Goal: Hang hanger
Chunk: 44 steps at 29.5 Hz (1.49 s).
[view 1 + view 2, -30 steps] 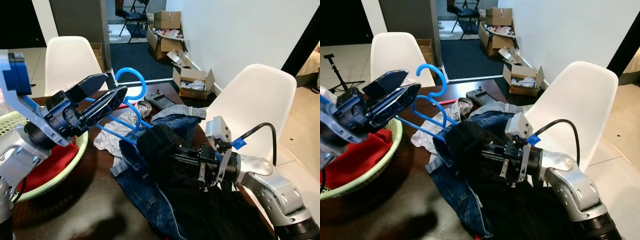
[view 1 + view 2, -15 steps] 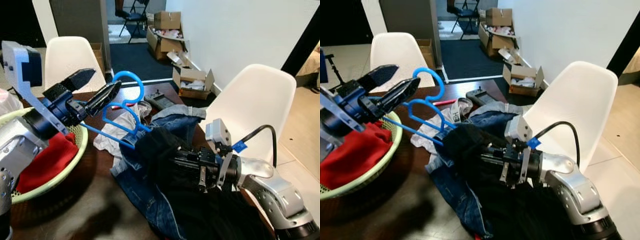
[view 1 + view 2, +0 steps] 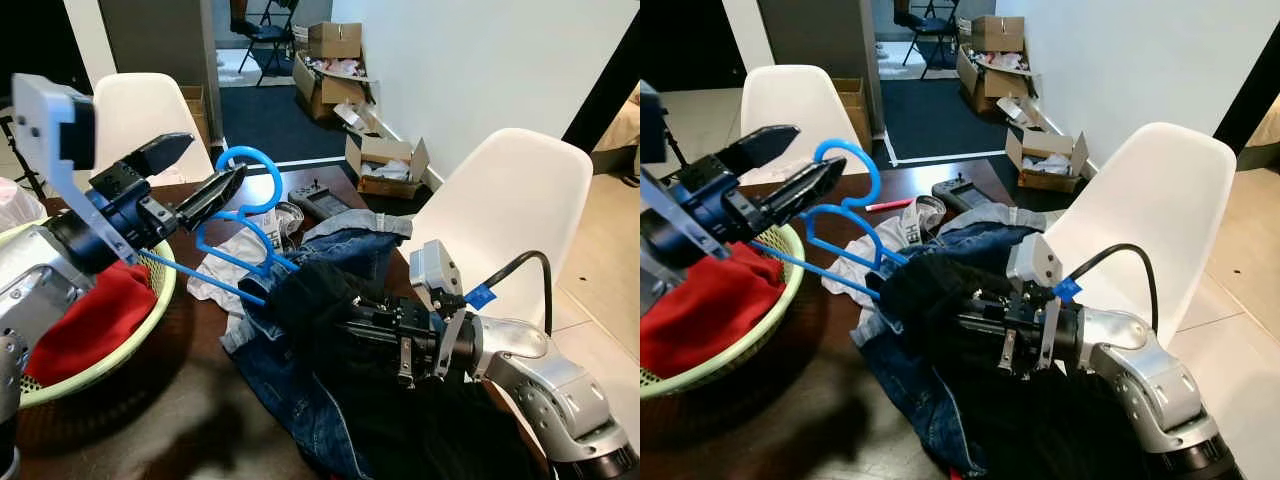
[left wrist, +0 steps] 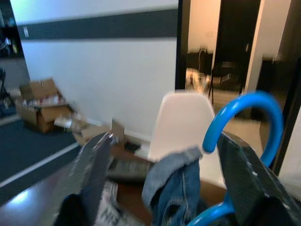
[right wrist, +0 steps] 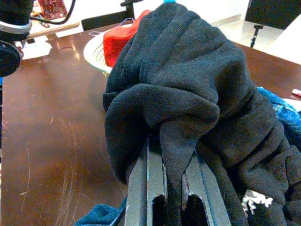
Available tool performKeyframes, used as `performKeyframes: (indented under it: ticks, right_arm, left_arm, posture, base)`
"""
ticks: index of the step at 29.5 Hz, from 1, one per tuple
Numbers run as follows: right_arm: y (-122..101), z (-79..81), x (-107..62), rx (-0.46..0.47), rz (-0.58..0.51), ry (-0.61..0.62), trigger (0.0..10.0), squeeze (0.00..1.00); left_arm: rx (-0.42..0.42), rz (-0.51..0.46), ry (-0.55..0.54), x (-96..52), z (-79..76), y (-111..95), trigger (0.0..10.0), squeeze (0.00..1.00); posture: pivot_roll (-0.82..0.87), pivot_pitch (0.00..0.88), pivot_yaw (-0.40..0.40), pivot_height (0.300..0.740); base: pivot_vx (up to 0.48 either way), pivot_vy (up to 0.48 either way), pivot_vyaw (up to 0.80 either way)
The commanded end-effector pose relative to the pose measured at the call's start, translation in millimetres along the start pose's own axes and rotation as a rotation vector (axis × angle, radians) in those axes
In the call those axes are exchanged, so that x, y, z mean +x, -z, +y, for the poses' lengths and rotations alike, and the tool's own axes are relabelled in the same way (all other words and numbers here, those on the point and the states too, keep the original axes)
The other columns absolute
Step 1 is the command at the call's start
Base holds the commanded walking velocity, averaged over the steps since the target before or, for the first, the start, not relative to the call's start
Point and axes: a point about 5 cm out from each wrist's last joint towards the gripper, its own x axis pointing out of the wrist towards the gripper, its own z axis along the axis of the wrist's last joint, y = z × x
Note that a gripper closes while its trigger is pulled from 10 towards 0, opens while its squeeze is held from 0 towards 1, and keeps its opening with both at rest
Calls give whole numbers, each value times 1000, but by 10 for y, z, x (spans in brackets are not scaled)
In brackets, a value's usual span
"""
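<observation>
Brown table (image 3: pixel 180 400), clothes piled at its right edge. Left gripper (image 3: pixel 195 175) spread wide, hanger (image 3: pixel 240 215) probably just leaning on one finger: it could slip off. Right gripper (image 5: pixel 164 176) pinches black cloth (image 5: pixel 188 89); a pull could snag the hanger's far end in the jeans (image 3: pixel 300 390).

- You have a bright blue plastic hanger (image 3: pixel 243 215) above the dark brown glossy table (image 3: pixel 150 410).
- Your right gripper's black fingers (image 5: pixel 146 184) pinch a plain black fleece garment (image 5: pixel 188 94).
- Beneath that garment lie mid-blue denim jeans (image 3: pixel 290 385) with paler stitching.
- Left of the hanger, a pale green woven basket (image 3: pixel 155 300) holds solid red cloth (image 3: pixel 95 320).
- Under the hanger sits a white cloth with dark lettering (image 3: pixel 235 262).
- Behind the table stand two white moulded chairs (image 3: pixel 510 215).
</observation>
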Motion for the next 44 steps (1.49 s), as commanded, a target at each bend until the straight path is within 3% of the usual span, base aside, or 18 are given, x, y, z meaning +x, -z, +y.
performKeyframes:
  ticks: [1, 13, 21, 27, 30, 31, 34, 35, 37, 38, 41, 43, 44]
  right_arm:
    - [-14, 61, 27, -5, -1, -37, 10000, 0]
    - [-9, 41, 39, -10, -4, -13, 10000, 0]
    - [26, -85, 20, -37, 28, 78, 10000, 0]
    - [37, -198, -24, -58, 54, 141, 10000, 0]
    - [31, -214, -30, -62, 54, 150, 10000, 0]
    - [25, -225, -37, -65, 52, 156, 10000, 0]
    - [18, -237, -44, -68, 49, 164, 10000, 0]
    - [-7, -255, -56, -65, 25, 176, 10000, 0]
    - [-24, -267, -64, -62, 8, 185, 10000, 0]
    - [-59, -255, -76, -55, -26, 164, 10000, 0]
    - [-65, -249, -76, -54, -31, 155, 10000, 0]
    - [-86, -226, -83, -46, -49, 133, 10000, 0]
    - [-86, -226, -83, -46, -49, 133, 10000, 0]
  left_arm:
    - [28, 27, 7, 17, 10, 8, 0, 0]
    - [44, 34, 11, 65, -28, 13, 0, 0]
    - [38, 43, 21, -122, 74, -48, 0, 0]
    - [117, 171, 54, -399, 190, -105, 0, 0]
    - [118, 184, 60, -457, 208, -123, 0, 0]
    - [112, 180, 42, -495, 239, -141, 0, 675]
    - [105, 174, 20, -535, 273, -161, 0, 675]
    - [58, 143, -11, -545, 292, -132, 10000, 1000]
    - [23, 121, -31, -548, 301, -107, 10000, 1000]
    - [-120, 43, -70, -538, 279, 25, 10000, 1000]
    - [-154, 25, -75, -535, 269, 56, 10000, 1000]
    - [-326, -106, -140, -498, 274, 167, 10000, 1000]
    - [-326, -106, -140, -498, 274, 167, 10000, 1000]
  posture:
    - [64, 61, -50, 740]
    - [67, 59, -48, 740]
    - [72, 61, -55, 740]
    - [77, 59, -61, 740]
    - [77, 58, -62, 740]
    - [76, 58, -61, 740]
    - [76, 58, -61, 740]
    - [81, 58, -61, 740]
    - [81, 58, -61, 740]
    - [81, 58, -60, 740]
    - [81, 58, -60, 740]
    - [80, 59, -60, 740]
    - [80, 59, -60, 740]
  base:
    - [0, 0, 0]
    - [0, 0, 0]
    - [0, 0, 0]
    - [0, 0, 0]
    - [0, 0, 0]
    - [0, 0, 0]
    - [0, 0, 0]
    - [0, 0, 0]
    - [0, 0, 0]
    - [0, 0, 0]
    - [0, 0, 0]
    - [0, 0, 0]
    - [0, 0, 0]
